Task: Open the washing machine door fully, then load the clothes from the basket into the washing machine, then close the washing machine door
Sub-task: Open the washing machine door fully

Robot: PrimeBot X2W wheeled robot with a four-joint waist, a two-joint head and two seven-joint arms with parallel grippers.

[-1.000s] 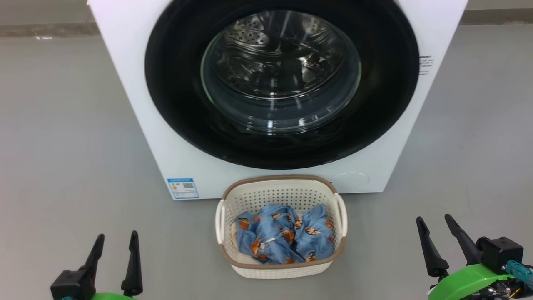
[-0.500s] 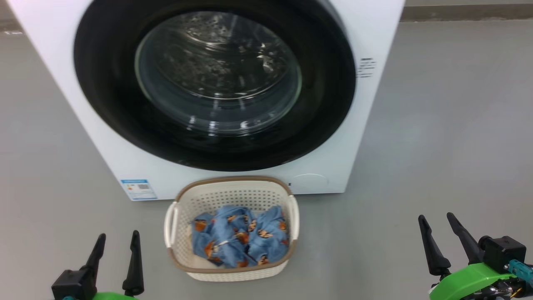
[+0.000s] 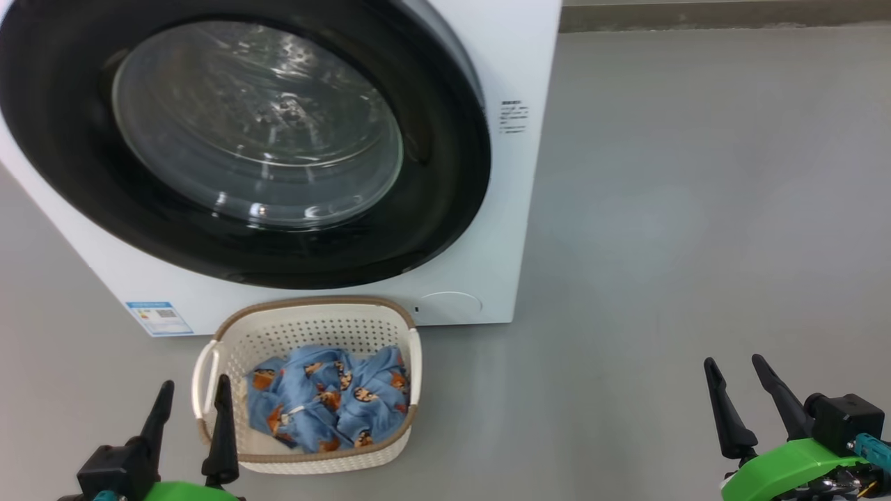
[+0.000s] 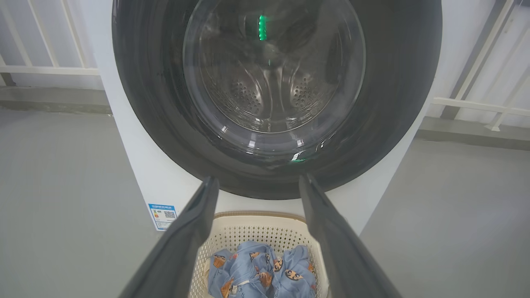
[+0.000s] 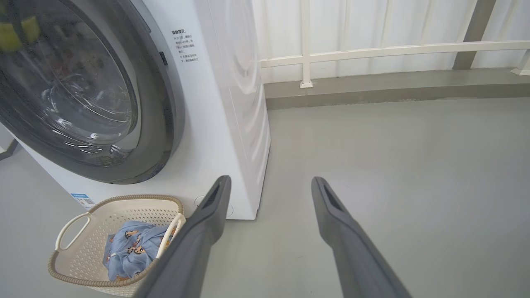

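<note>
The washing machine (image 3: 518, 62) stands on the grey floor (image 3: 661, 243) with the washing machine door (image 3: 431, 174) closed flat against its front, the steel drum dim behind the glass. The basket (image 3: 306, 304) sits on the floor just before the machine's foot, under the door's lower rim and to the right of the blue label sticker (image 3: 159, 318). The clothes (image 3: 327, 396) lie crumpled in the basket, bare bottom showing along its left side. The left gripper (image 3: 195, 381) hangs empty with fingers spread, near the basket's near left corner; in the head view its inner finger crosses that corner, though I cannot tell whether they touch. In the left wrist view the door and the basket lie straight ahead between the fingers. The right gripper (image 3: 732, 359), fingers also parted and empty, hangs over bare floor well apart from the basket, out past the machine's right front corner.
</note>
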